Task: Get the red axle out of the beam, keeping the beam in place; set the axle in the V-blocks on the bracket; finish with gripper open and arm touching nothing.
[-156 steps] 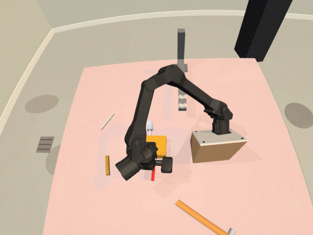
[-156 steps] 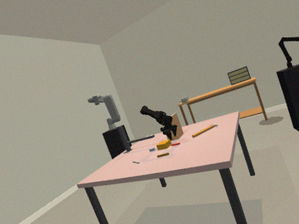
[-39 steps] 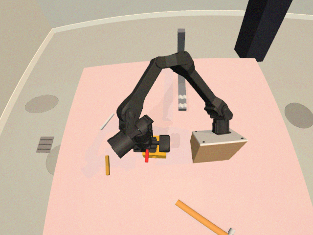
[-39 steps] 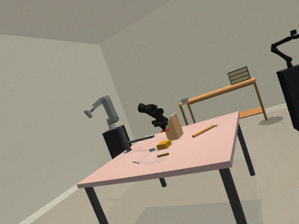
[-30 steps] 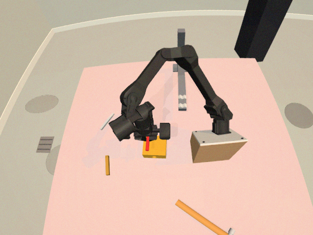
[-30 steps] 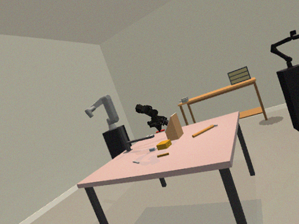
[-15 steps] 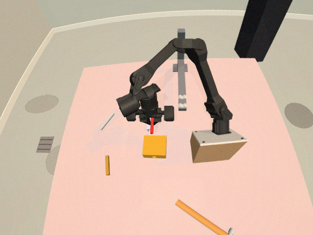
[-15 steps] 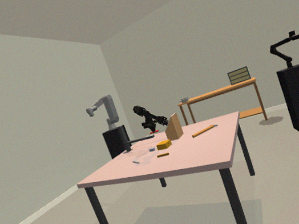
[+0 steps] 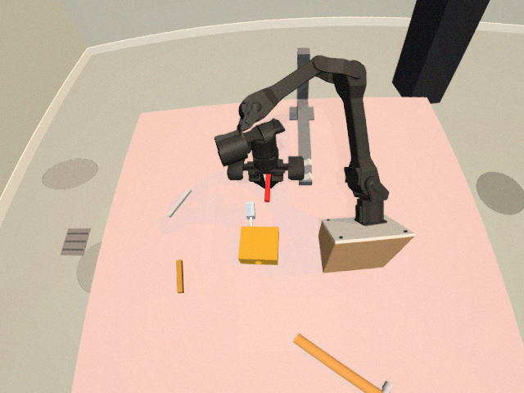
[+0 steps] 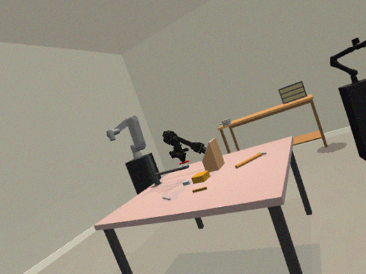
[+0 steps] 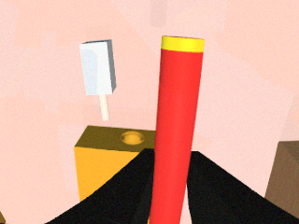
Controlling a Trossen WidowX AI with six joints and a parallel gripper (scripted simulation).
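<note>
- The dark gripper [image 9: 267,184] [image 10: 182,160] [image 11: 170,160] has its fingers clamped on the red axle [image 9: 267,193] [image 10: 184,161] [image 11: 179,98], which is out of the beam and held above the pink table [image 9: 219,330] [image 10: 189,214] [image 11: 243,61].
- The axle's visible end has a yellow band.
- The beam [image 9: 258,243] [image 10: 199,177] [image 11: 109,163], a yellow-orange block with a round hole, sits on the table.
- Near the gripper is the long, dark bracket [image 9: 304,135] [image 10: 172,170]; its pale V-blocks [image 9: 308,169] [image 10: 183,167] do not hold the axle.
- Near the beam lies a pale blue block [image 9: 250,209] [image 10: 185,182] [image 11: 97,67] with a thin white stem pointing towards it.
- Also on the table are a white stick [image 9: 179,203] [image 10: 165,198], a short ochre bar [image 9: 179,276] [image 10: 199,189] and an orange-handled hammer [image 9: 334,359] [image 10: 249,160].
</note>
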